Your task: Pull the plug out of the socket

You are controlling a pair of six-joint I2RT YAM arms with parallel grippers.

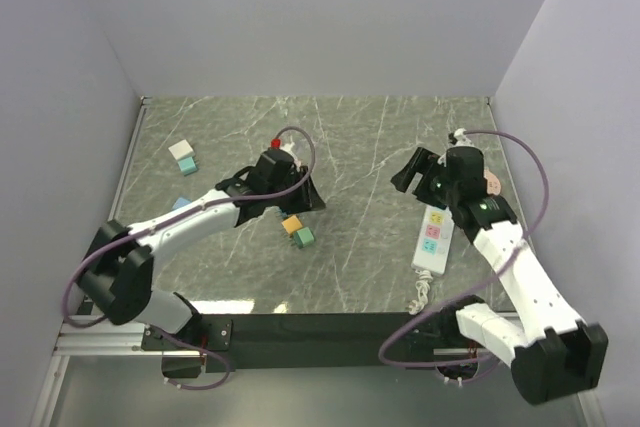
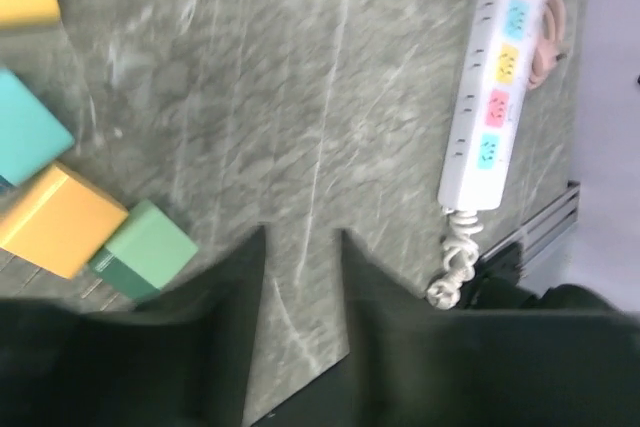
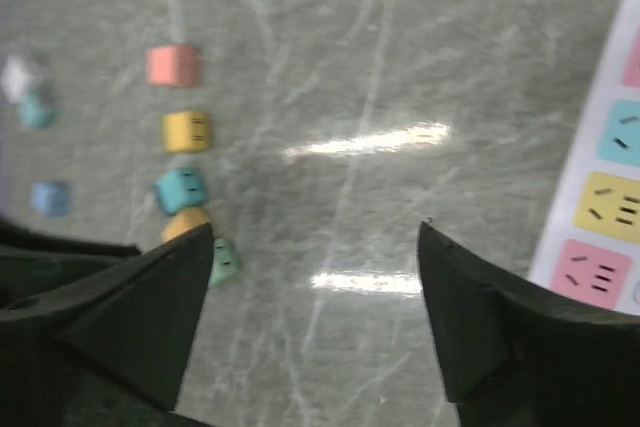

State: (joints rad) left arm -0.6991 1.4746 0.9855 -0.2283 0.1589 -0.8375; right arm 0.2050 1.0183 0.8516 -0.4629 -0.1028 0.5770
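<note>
The socket [image 1: 433, 237], a long white plastic power strip with one row of pastel-coloured outlets, lies flat on the right side of the grey marbled table top [image 1: 360, 147]. It runs from the near edge toward the back. Its short white coiled cord [image 1: 420, 292] is at the near end.

The right gripper [image 3: 312, 232] hangs over the table just beside the far part of the socket, on its left side. Its jaws are spread wide and only bare table shows between them. It holds nothing.

The left gripper [image 2: 302, 237] is near the middle of the table, well apart from the socket. Its jaws are parted only a little, with a narrow gap between them, and nothing is in this gap. A small orange block [image 2: 60, 222] and a small green block [image 2: 150, 247] lie touching each other, just beside its left finger.
</note>
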